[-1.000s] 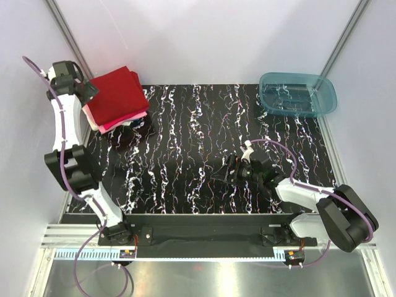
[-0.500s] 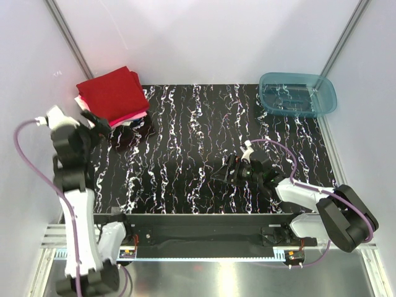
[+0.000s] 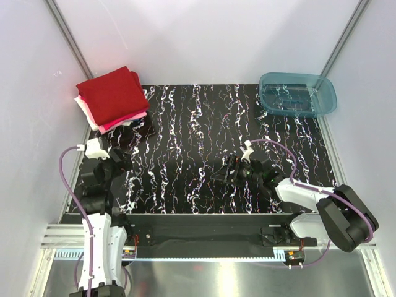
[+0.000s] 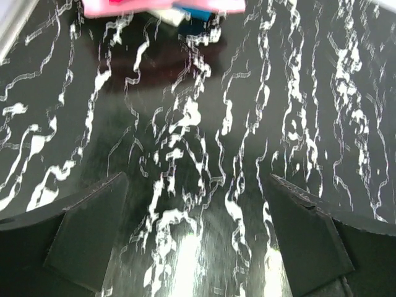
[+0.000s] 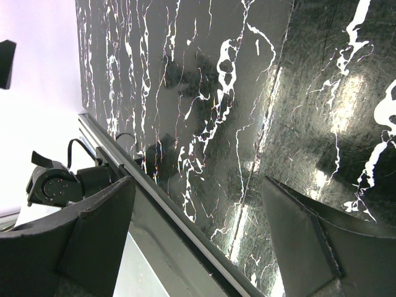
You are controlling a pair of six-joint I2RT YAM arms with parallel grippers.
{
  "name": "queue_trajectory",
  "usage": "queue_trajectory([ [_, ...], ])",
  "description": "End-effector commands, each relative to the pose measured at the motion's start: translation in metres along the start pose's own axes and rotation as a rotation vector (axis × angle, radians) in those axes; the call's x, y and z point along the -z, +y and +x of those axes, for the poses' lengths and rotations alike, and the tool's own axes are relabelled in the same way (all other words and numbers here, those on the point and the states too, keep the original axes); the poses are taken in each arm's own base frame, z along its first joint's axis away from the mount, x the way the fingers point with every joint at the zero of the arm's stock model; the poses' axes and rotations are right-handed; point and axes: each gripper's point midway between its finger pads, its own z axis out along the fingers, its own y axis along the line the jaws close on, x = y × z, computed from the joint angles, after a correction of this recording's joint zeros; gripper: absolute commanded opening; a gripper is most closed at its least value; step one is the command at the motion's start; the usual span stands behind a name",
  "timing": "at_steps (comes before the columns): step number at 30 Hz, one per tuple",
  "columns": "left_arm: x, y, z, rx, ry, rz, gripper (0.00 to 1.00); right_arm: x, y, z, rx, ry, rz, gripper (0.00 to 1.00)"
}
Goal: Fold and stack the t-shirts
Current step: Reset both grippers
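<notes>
Standing spread wide: left gripper (image 4: 197, 185), right gripper (image 5: 198, 185); only overhead shows red atop the t-shirts (image 3: 111, 96)

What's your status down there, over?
Left tool open, empty. Right tool open, empty. T-shirts stacked far left, red on top. Teal tub far right, no obstacle.

t-shirts (image 3: 112, 96): soft matt cloth, slightly fuzzy weave
table (image 3: 185, 130): smooth, glossy black top with white marble-like veining, possibly a printed sheet
tub (image 3: 298, 94): see-through teal plastic, shiny
front panel (image 3: 204, 277): brushed metal, dull sheen
</notes>
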Motion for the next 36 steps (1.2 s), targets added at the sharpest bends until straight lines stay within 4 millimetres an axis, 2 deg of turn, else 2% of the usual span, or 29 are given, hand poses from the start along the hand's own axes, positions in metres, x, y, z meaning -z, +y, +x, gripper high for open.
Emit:
queue_trajectory([
  [1,-0.014,-0.006,-0.022,0.014,-0.143,0.042,0.99,0.001,0.013,-0.013,0.019,-0.03,-0.031,0.9],
  [2,-0.02,0.001,-0.009,0.032,-0.129,0.022,0.99,0.001,0.013,-0.013,0.019,-0.032,-0.031,0.9],
  [5,-0.037,0.017,0.007,0.08,-0.152,-0.034,0.99,0.001,0.013,-0.013,0.018,-0.033,-0.03,0.9],
  [6,-0.043,0.028,0.007,0.103,-0.157,-0.098,0.99,0.001,0.013,-0.013,0.019,-0.032,-0.031,0.9],
  [11,-0.059,0.036,-0.011,0.049,-0.209,-0.142,0.99,-0.003,0.012,-0.011,0.018,-0.007,-0.029,0.9],
  [12,-0.068,0.034,-0.016,0.018,-0.232,-0.122,0.99,-0.003,0.013,-0.011,0.021,-0.007,-0.031,0.9],
  [14,-0.079,0.035,-0.01,-0.005,-0.215,-0.11,0.99,-0.004,0.012,-0.011,0.022,-0.006,-0.027,0.9],
  [16,-0.098,0.038,0.007,-0.002,-0.157,-0.101,0.99,-0.003,0.012,-0.011,0.021,-0.008,-0.027,0.9],
  [17,-0.104,0.039,0.003,0.005,-0.142,-0.104,0.99,-0.003,0.012,-0.011,0.02,-0.008,-0.027,0.9],
  [18,-0.112,0.04,0.012,-0.01,-0.09,-0.11,0.99,-0.003,0.012,-0.011,0.019,-0.008,-0.025,0.9],
  [20,-0.118,0.028,0.004,-0.043,-0.112,-0.052,0.99,-0.003,0.011,-0.012,0.019,-0.009,-0.024,0.9],
  [21,-0.119,0.022,-0.006,-0.075,-0.161,-0.027,0.99,-0.003,0.012,-0.012,0.019,-0.009,-0.024,0.9],
  [23,-0.119,0.019,-0.009,-0.097,-0.194,-0.01,0.99,-0.003,0.012,-0.012,0.019,-0.012,-0.023,0.9],
  [24,-0.118,0.01,-0.019,-0.12,-0.25,0.03,0.99,-0.003,0.011,-0.012,0.019,-0.01,-0.023,0.9],
  [27,-0.121,-0.001,-0.023,-0.166,-0.279,0.086,0.99,-0.003,0.011,-0.011,0.019,-0.008,-0.023,0.9],
  [29,-0.118,-0.005,-0.019,-0.178,-0.328,0.125,0.99,-0.004,0.011,-0.012,0.019,-0.006,-0.023,0.9],
  [30,-0.121,-0.018,-0.007,-0.231,-0.298,0.186,0.99,-0.004,0.011,-0.012,0.019,-0.007,-0.019,0.9],
  [32,-0.129,-0.031,-0.002,-0.309,-0.281,0.157,0.99,-0.004,0.011,-0.012,0.018,-0.009,-0.014,0.9],
  [33,-0.125,-0.04,-0.012,-0.378,-0.376,0.172,0.99,-0.003,0.011,-0.012,0.022,-0.009,-0.013,0.9],
  [34,-0.118,-0.045,0.006,-0.377,-0.351,0.182,0.99,0.0,0.014,-0.015,0.027,-0.023,-0.024,0.9],
  [36,-0.122,-0.026,0.001,-0.31,-0.348,0.066,0.99,0.005,0.019,-0.019,0.04,-0.046,-0.028,0.9],
])
